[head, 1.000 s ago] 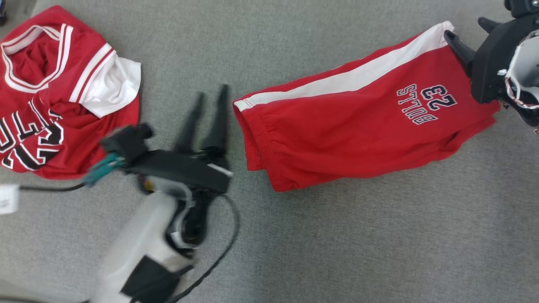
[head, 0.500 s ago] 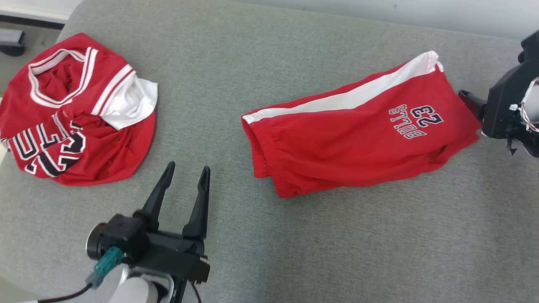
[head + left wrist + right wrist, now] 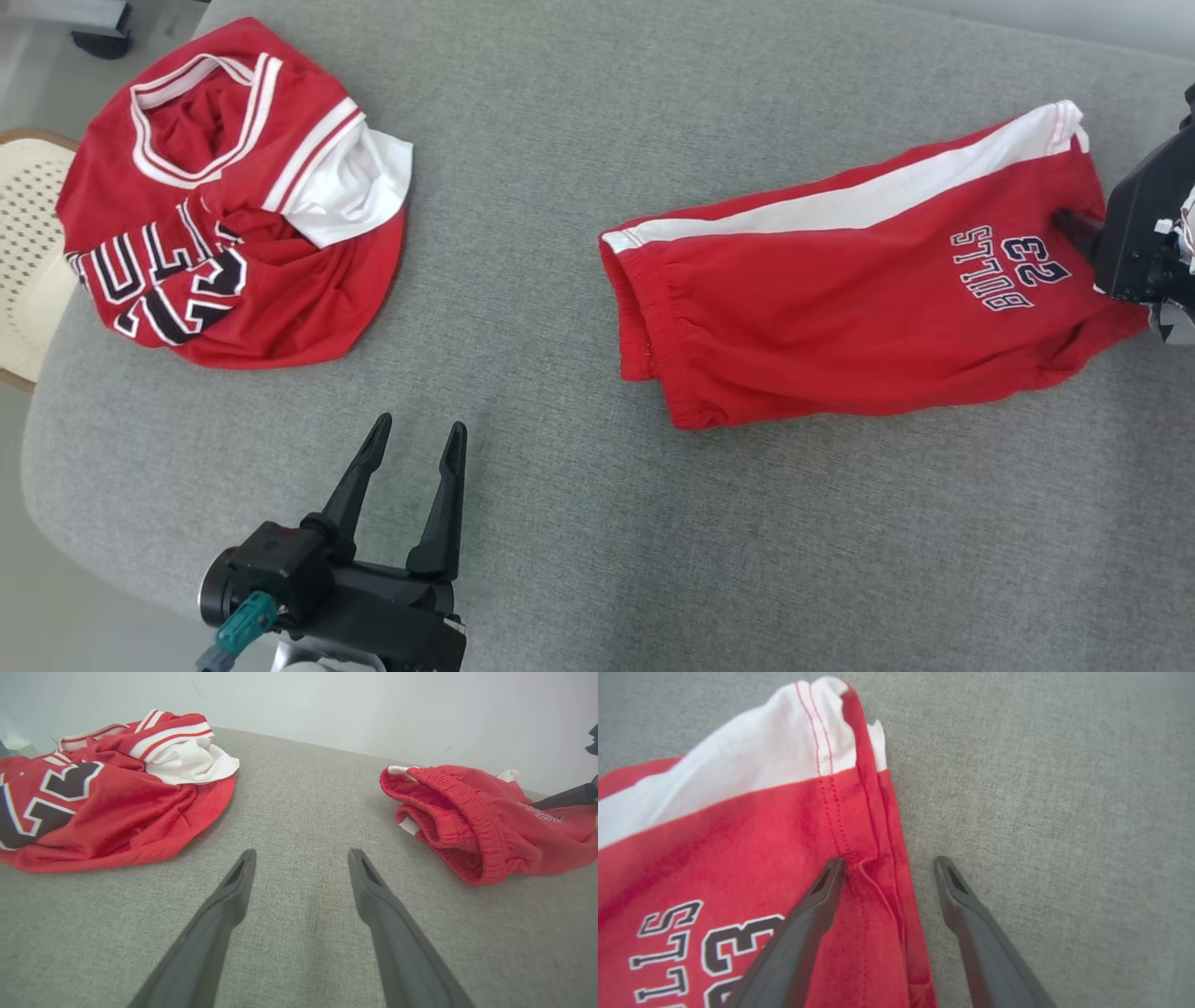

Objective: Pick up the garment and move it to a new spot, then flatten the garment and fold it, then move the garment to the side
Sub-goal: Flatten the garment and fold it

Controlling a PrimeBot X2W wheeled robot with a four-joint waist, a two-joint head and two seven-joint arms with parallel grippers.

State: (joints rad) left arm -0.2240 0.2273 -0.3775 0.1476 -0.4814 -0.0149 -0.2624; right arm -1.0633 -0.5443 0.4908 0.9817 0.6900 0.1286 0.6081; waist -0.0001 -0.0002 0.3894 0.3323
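Observation:
The garment, red shorts [image 3: 840, 308] with a white side stripe and "BULLS 23" print, lies folded on the grey padded table [image 3: 560, 523], waistband toward the middle. In the right wrist view my right gripper [image 3: 889, 861] stands open astride the shorts' [image 3: 738, 858] leg hem: one fingertip [image 3: 833, 868] presses the red cloth, the other is over bare grey surface. In the head view its dark body [image 3: 1144, 233] sits at the hem. My left gripper [image 3: 420, 425] is open and empty near the front edge, well clear of the shorts [image 3: 467, 821].
A crumpled red jersey [image 3: 233, 205] with white trim lies at the table's far left, also ahead-left of the left gripper [image 3: 302, 854]. A cream perforated seat [image 3: 28, 233] stands off the left edge. A pale wall [image 3: 373, 709] runs behind the table.
The head view has shifted. My left gripper drew back from beside the waistband to the near edge. My right gripper stayed at the hem and came lower.

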